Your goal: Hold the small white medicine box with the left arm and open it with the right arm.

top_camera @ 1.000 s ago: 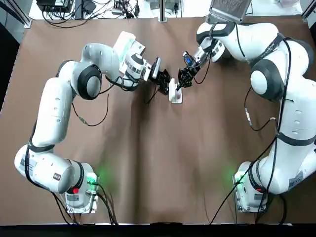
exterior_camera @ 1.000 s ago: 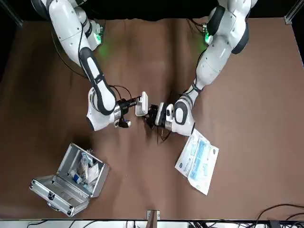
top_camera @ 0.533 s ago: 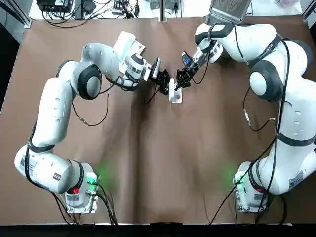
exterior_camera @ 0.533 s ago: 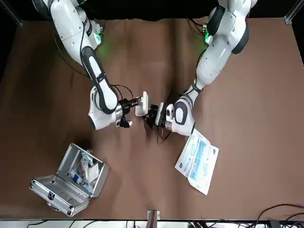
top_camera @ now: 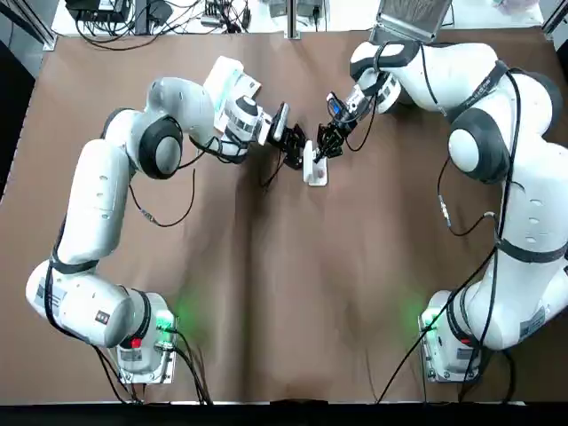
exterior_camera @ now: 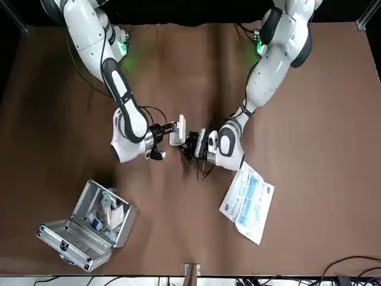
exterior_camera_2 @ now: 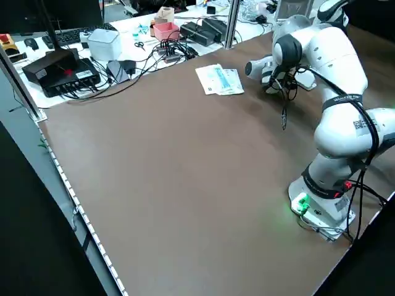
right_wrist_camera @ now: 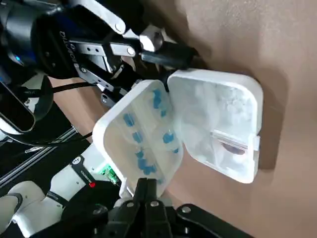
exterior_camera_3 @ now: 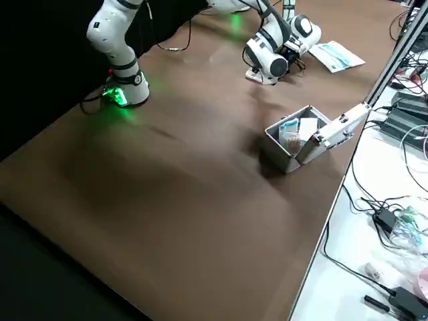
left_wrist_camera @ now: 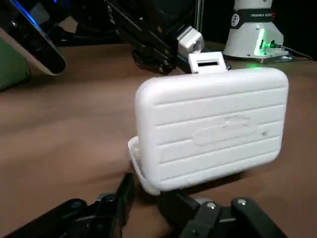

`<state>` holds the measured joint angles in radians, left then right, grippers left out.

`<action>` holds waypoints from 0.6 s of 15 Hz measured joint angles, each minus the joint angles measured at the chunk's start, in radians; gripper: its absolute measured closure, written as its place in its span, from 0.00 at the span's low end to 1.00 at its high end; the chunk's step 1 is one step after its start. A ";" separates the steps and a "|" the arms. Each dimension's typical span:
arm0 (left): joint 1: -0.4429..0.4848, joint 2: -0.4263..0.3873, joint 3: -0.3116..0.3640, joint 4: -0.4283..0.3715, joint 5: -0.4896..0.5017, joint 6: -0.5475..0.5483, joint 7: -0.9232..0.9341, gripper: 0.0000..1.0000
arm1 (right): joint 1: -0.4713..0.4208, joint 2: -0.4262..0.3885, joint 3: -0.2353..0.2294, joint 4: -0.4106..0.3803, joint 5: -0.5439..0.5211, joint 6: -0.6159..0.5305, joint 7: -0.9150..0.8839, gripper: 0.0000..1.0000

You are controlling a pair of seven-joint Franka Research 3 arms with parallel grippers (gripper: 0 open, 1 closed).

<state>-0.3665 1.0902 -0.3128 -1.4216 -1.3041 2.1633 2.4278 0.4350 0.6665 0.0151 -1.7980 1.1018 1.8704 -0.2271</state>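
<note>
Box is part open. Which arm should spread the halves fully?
Right. The right claw pinches the upright half of the medicine box at its rim, so it seems free to swing it; the left claw is open at the box's lower edge and should just steady it.

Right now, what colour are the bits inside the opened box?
Blue bits, clearest in right wrist view.
</note>
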 joint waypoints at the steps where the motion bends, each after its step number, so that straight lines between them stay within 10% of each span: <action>1: 0.003 0.000 0.002 0.004 0.000 0.002 -0.001 0.59 | 0.000 0.000 0.000 0.001 0.000 0.000 0.000 0.99; 9: 0.058 -0.033 0.004 0.015 0.149 -0.049 -0.138 0.12 | 0.035 0.000 0.001 0.011 0.003 0.068 0.001 0.99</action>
<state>-0.3082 1.0574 -0.3084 -1.4065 -1.1550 2.1147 2.2896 0.4700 0.6665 0.0165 -1.7873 1.1044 1.9388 -0.2262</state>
